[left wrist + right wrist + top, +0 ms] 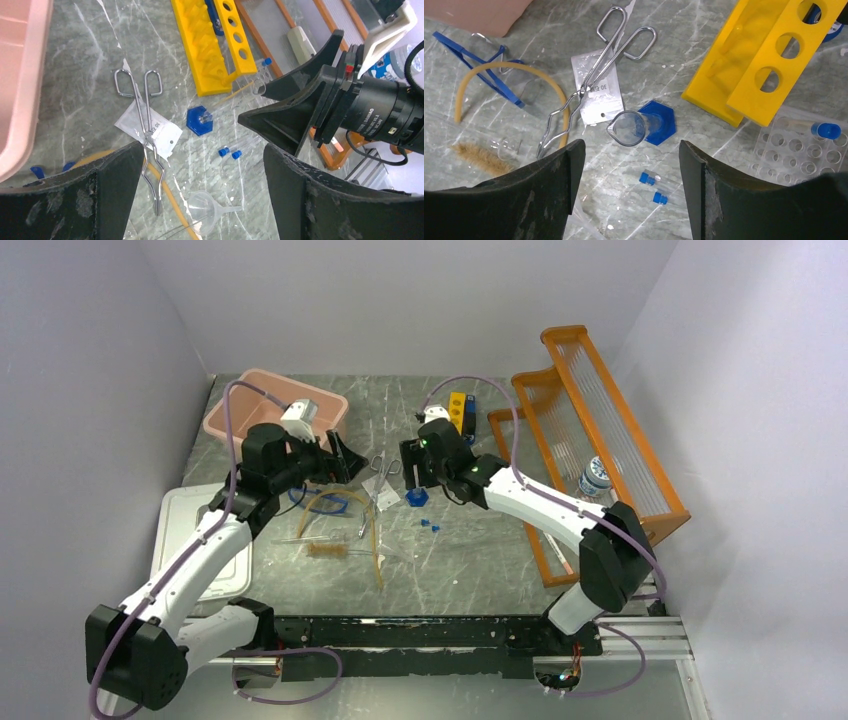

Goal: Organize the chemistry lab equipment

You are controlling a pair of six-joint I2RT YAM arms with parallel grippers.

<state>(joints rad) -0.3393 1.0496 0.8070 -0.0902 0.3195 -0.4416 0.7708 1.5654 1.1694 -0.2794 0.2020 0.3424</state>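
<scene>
The small clear cylinder (pixel 628 128) on its blue hexagonal foot appears to stand near the middle of the surface (pixel 674 60), right beneath the right jaws, which are spread wide and empty. The white packet (pixel 599 100) and metal scissors (pixel 589 85) lie at its nine to ten o'clock, with tiny blue caps (pixel 651 185) at six. An off-centre descent could topple the light cylinder or snag the scissors. The left jaws, also spread and empty, hover at nine o'clock, so the arms could collide.
</scene>
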